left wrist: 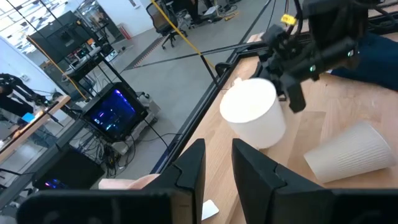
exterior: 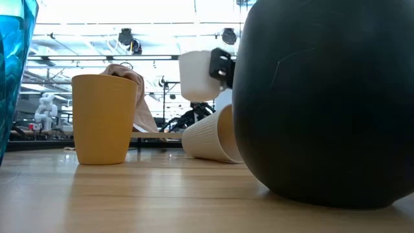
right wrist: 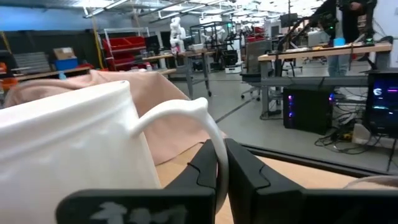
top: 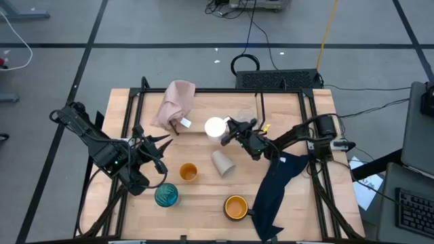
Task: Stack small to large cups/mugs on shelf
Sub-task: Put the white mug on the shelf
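My right gripper [top: 231, 129] is shut on a white handled mug [top: 215, 127], which hangs above the near edge of the shelf of light wood at the far middle. My left gripper [top: 163, 144] waits open and empty at the table's left, pointing toward the mug [left wrist: 252, 112]. On the table stand a small orange cup [top: 188, 172], a teal glass [top: 166, 196] and a wider orange-yellow mug [top: 236, 207]. A beige cup [top: 222, 163] lies on its side. My right gripper pinches the mug's handle [right wrist: 214, 134] between its two fingers, which lie across the loop. The fingers come in about level from the table's right. The mug [exterior: 197, 74] hangs upright, lifted clear of the table.
A pink cloth [top: 175, 105] lies at the far left over the shelf's left end. A navy cloth [top: 278, 190] drapes along the right side down to the near edge. In the low view a large dark rounded shape [exterior: 323, 97] blocks the right half.
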Controlling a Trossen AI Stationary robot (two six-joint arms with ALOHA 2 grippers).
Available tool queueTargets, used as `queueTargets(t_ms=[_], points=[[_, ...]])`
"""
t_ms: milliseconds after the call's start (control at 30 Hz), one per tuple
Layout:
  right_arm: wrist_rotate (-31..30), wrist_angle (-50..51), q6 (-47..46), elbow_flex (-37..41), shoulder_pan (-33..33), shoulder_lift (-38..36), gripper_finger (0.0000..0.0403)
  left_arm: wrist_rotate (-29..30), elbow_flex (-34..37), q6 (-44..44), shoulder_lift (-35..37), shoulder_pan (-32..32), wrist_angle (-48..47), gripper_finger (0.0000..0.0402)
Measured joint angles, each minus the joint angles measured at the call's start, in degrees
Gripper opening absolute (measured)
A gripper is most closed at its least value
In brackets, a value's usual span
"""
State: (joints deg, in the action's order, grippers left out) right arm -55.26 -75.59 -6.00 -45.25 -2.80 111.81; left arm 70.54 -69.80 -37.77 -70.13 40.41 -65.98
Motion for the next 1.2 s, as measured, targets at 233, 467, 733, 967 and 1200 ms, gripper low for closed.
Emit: queueTargets(t_ms=[233,467,733,967,1200], points=[[0.1,-1.0,2.6,-5.6,0.2,5.6,0.0003,-1.0,0.0,-0.2,0.0,0.0,0.0,0.0081],[-4.6,-1.6,7.7,-6.3,0.1,6.2,0.0003,-1.6,1.3,-0.5,0.0,0.0,0.0,0.0081],[-9.7,-2.1,11.7,-6.2,-0.7,6.2,0.0003,-1.4,4.5,-3.0,0.0,0.0,0.2,0.0081],[-15.2,-2.2,12.6,-6.2,-0.7,6.2,0.0003,-1.0,4.5,-1.3,0.0,0.0,0.8,0.0081],[-19.2,0.2,8.6,-6.2,-0.6,6.2,0.0003,-1.0,4.5,4.6,0.0,0.0,5.2,0.0081]])
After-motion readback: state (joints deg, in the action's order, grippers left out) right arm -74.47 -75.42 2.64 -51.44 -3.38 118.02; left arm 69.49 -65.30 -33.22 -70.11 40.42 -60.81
